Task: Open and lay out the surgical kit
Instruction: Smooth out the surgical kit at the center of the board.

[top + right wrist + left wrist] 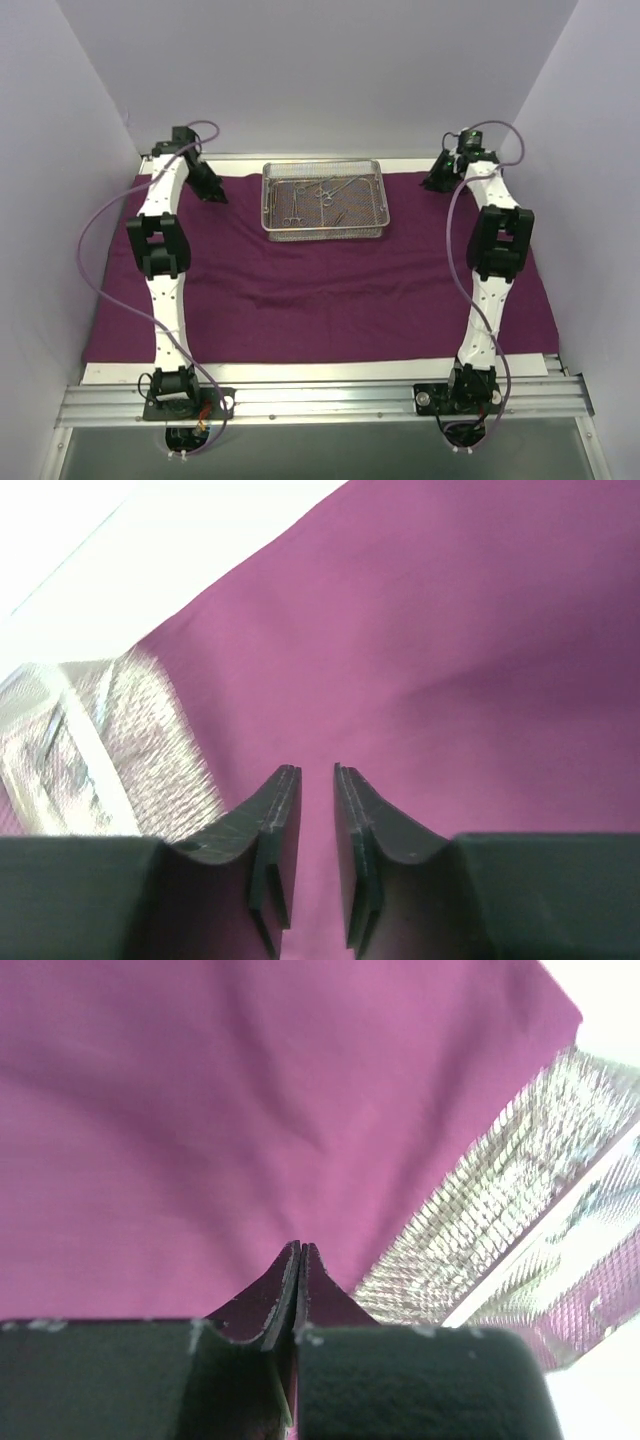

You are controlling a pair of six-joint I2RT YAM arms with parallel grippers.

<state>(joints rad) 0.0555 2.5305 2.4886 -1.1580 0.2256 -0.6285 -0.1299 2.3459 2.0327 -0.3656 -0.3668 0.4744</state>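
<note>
Overhead, the dark purple cloth wrap (320,290) lies opened flat over most of the table (300,372), creased across its middle, and its near edge stops short of the table's near edge. The wire-mesh tray (323,232) stands on the cloth at the middle of the table's far edge. The forceps and tweezers (325,192) lie inside it in a loose tangle, too thin and small to count or tell apart. The left gripper (208,188) is low at the far left corner of the cloth, left of the tray and apart from it. The right gripper (436,181) is at the far right corner, partly hidden behind its own arm.

In the left wrist view the jaws are pressed together tip to tip with nothing seen between them. The tray's mesh wall runs off the right side, cut by the frame and washed out by glare. In the right wrist view the jaws stand slightly apart, pinching nothing, and cloth shows through the narrow gap. The tray there is a blurred bright patch at the left edge. Neither tip touches the cloth
</note>
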